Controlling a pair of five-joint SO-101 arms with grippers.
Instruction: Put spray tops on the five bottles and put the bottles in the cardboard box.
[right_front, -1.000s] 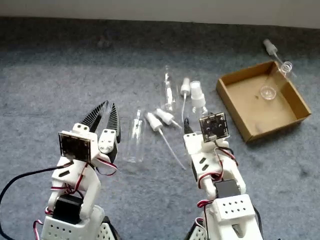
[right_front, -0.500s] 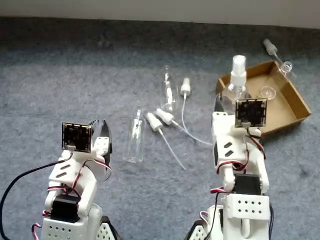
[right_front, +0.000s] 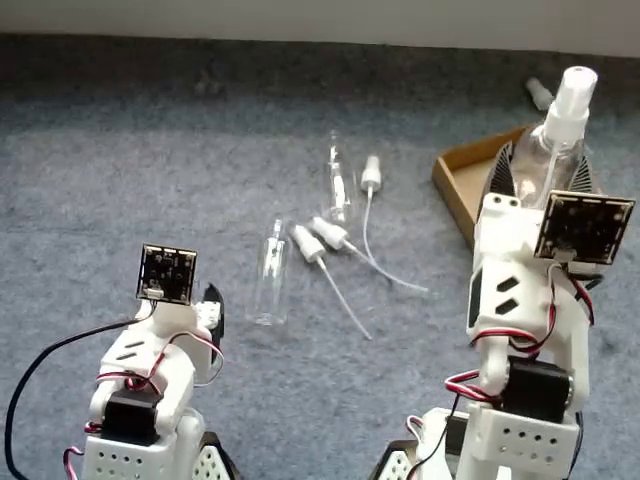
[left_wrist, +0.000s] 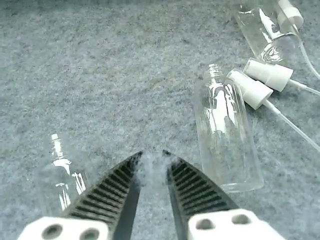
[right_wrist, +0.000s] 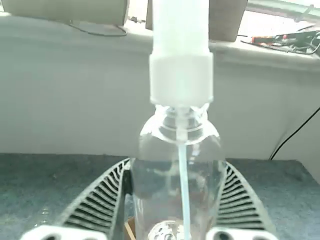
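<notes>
- Above the cardboard box (right_front: 452, 180), the right tool (right_front: 543, 172) is clenched on a capped bottle (right_wrist: 165, 165). Its long axis is upright, and the box lies beneath this nearer arm.
- The left tool (left_wrist: 152, 153) is parted by a slit and empty, low over the worktop (right_front: 150, 150).
- Four bottles counted: one held, three lying bottles (left_wrist: 227, 135).
- Three loose spray tops (right_front: 330, 235) lie among them.

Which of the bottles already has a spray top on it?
The bottle held upright in the right pincer, capped in white; the bottles lying on the carpet have bare necks.
</notes>
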